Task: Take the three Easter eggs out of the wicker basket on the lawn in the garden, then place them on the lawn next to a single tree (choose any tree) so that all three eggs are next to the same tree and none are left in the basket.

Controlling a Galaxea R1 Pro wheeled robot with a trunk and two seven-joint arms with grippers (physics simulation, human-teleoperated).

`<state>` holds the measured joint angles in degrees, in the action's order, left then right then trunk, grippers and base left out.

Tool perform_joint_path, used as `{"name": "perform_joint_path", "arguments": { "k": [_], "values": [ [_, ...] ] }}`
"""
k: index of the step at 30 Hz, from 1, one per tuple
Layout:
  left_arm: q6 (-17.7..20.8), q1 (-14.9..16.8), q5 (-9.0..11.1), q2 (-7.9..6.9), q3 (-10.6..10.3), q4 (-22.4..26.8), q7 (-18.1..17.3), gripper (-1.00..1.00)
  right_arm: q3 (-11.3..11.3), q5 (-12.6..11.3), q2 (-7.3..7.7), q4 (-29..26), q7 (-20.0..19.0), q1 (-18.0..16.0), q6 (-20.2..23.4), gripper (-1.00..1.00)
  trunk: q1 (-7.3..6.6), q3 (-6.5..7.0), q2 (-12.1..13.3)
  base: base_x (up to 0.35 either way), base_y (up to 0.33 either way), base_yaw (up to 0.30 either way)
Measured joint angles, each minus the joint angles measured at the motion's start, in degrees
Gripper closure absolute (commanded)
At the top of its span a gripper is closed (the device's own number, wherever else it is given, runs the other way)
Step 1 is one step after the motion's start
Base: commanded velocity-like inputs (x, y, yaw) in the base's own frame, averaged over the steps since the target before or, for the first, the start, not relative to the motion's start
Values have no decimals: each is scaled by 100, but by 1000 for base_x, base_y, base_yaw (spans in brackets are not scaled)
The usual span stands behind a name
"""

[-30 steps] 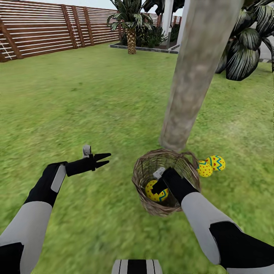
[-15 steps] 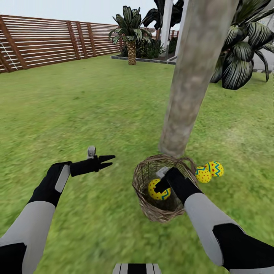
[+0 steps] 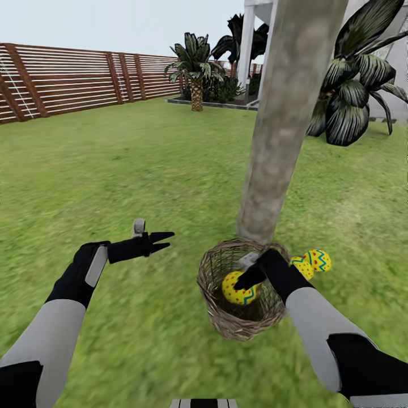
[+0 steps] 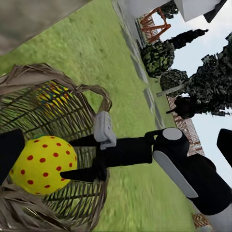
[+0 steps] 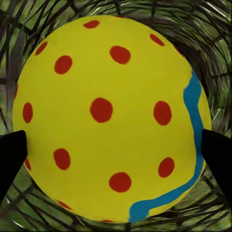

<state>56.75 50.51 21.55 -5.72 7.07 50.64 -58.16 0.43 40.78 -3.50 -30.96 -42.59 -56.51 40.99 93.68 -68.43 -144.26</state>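
Basket [image 3: 241, 317] sits on the lawn [image 3: 141, 170] at the foot of the tree [image 3: 277, 130], its rim touching or just short of the trunk. Right hand [image 3: 242, 281] reaches into it, fingers clamped on either side of 1 egg [image 3: 238, 289], which sits at about rim height in the basket mouth. Beyond the basket's right side, 2 eggs [image 3: 313, 262] lie together on the grass near the trunk. Left hand [image 3: 160, 240] hovers over the lawn to the basket's left, fingers parted and holding nothing. Fence [image 3: 68, 79] lines the garden's far edge.
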Motion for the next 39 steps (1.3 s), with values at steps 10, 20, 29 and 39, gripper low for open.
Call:
{"name": "perform_joint_path", "arguments": {
  "k": [10,20,29,39],
  "values": [
    [2,0,23,9,-1,-1,373,-100,-17,-4,371,-184,-532,-3,2,100,-26,222,13,0,0,0],
    [2,0,14,9,-1,0,373,-100,-309,-2,794,-601,-2009,-4,36,100,-52,443,27,-4,0,0],
    [3,0,14,9,-1,0,382,-100,-574,-13,1289,-942,-3030,-2,31,100,-71,643,39,-306,0,0],
    [-80,-1,55,-41,51,41,325,-100,-2004,-22,1604,-1389,-4615,1,-54,100,-90,777,48,-128,0,0]
  ]
}}
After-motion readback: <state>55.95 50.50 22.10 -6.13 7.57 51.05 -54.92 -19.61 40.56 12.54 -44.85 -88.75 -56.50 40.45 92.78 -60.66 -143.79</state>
